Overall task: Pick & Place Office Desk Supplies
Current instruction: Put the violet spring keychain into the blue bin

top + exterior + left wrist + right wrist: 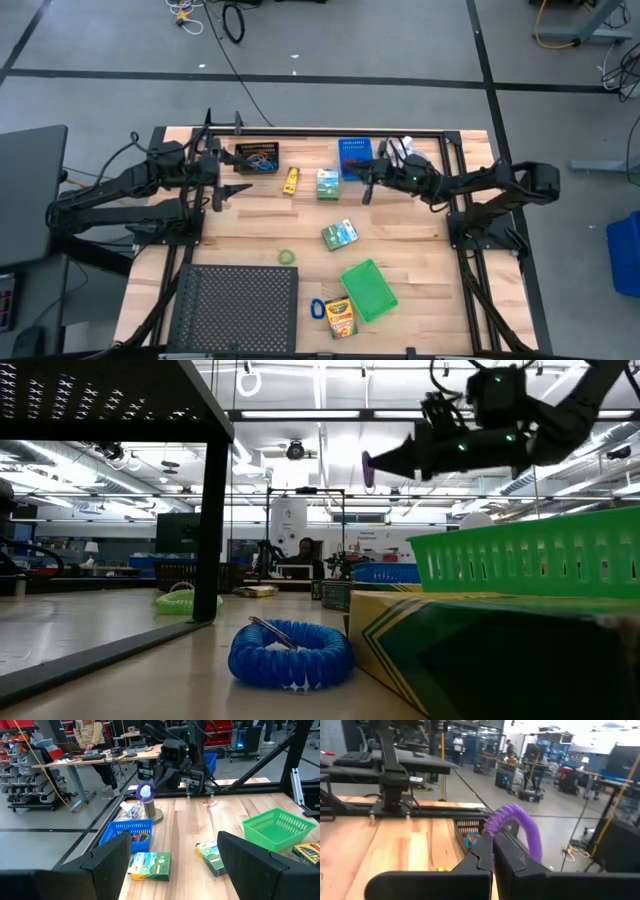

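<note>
Purple coil loop (517, 827) is pinched in the right gripper (492, 851), fingers pressed together on it, with the band arching up over the tips. From overhead the right gripper (366, 182) hangs just beside the blue bin (354, 157) at the far edge of the wooden table (260, 220). In the low view it's well up in the air, with the purple loop (368, 468) sticking out of its tip.

Left gripper (232, 190) has its fingers spread apart with nothing between them, hovering near the black bin (257, 157) on the far left side. That bin has a few coloured bands in it. Through the left wrist camera you can see both dark fingers (107, 865) wide apart, and past them the right arm holding the purple loop (145, 792) above the blue bin (126, 833).

Everything else is scattered on the table:
- yellow tube (291, 179) between the black and blue bins
- one green-white box (328, 183) just beside the blue bin, another green-white box (340, 234) lying tilted mid-table
- green loop (287, 257) near the middle, by the mesh tray's far corner
- green bin (368, 290) toward the near edge, with the crayon box (340, 317) touching or just beside it
- blue coil loop (317, 308) right next to the crayon box; in the low view it lies flat in the foreground (291, 652)
- big black mesh tray (238, 307) on the near left corner

White mini fan (404, 148) stands at the far edge by the blue bin, partly hidden behind the right arm.
</note>
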### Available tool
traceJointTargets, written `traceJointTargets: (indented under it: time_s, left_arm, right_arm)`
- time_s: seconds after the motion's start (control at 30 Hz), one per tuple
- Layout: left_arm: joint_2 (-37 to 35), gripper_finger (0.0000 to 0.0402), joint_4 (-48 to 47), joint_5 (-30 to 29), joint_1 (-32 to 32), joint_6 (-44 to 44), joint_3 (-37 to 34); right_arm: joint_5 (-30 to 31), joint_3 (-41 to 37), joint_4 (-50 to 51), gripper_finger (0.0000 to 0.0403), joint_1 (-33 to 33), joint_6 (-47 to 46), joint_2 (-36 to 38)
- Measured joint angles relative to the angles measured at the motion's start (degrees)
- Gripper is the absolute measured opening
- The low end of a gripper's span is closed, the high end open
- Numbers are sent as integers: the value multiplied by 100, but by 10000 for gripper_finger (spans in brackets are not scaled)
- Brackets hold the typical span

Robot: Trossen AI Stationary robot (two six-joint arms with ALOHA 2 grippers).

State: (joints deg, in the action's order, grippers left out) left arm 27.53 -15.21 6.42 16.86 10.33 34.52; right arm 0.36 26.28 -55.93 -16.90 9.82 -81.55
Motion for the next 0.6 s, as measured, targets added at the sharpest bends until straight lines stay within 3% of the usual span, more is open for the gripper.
traceJointTargets:
  time_s: [0.23, 0.6]
  left_arm:
    - [64, 303, 0, 0, 0, 17, 0]
    - [153, 303, 7, 0, 0, 19, 0]
  right_arm:
    - [138, -337, 74, 0, -479, -504, 1]
    - [-94, 390, 2549, 0, -1136, -703, 1]
